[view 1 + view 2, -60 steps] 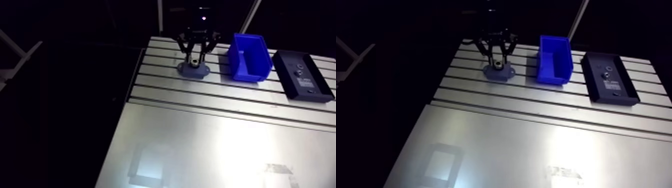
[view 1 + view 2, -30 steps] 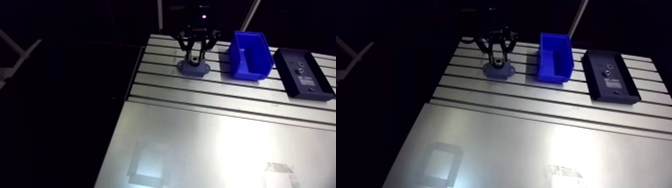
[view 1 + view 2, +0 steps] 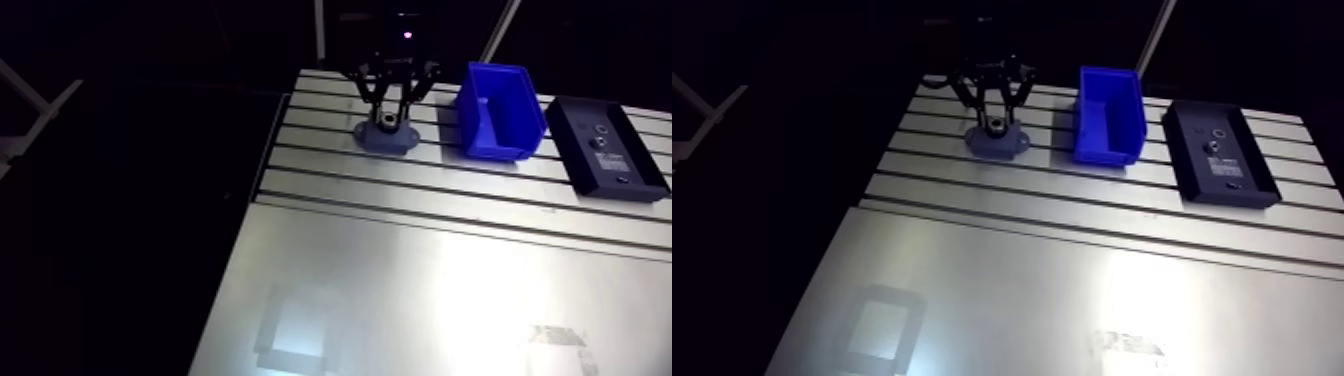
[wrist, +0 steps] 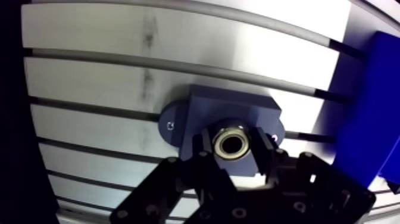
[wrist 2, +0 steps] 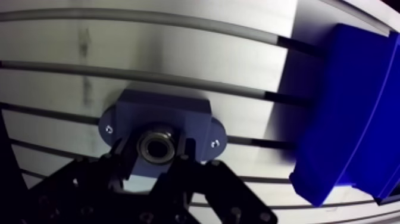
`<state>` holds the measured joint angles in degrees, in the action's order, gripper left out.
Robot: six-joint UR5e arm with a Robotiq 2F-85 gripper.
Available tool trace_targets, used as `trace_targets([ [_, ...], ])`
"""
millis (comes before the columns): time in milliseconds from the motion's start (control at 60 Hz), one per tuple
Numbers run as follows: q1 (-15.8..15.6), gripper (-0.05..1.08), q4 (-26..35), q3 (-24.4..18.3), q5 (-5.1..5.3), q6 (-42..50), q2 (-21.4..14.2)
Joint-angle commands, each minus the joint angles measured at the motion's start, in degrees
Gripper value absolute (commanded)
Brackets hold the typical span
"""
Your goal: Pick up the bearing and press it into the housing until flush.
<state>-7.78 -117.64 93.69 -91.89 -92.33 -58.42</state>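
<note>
Bearing (image 4: 231,145): at the housing (image 4: 233,107) bore, flushness unclear.
Gripper (image 4: 232,146): clamped on the bearing, holding it square for pressing.
Housing: flat on slotted table (image 4: 89,77), bore upward to receive it.

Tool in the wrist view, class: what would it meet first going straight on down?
Probably the housing: the tool grips the bearing right over its bore, though the gap left is unclear.

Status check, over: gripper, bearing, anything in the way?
Gripper shut on bearing. Bearing at housing bore, flushness unclear. Blue bin beside housing, apart, not blocking.
</note>
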Motion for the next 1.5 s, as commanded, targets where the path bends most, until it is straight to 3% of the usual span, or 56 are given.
trace_targets([
  [17,-0.13,0.73,0.08,0.06,0.00,0.00,-0.15],
  [1500,-0.04,0.73,-0.01,0.82,0.00,-0.17,-0.24],
])
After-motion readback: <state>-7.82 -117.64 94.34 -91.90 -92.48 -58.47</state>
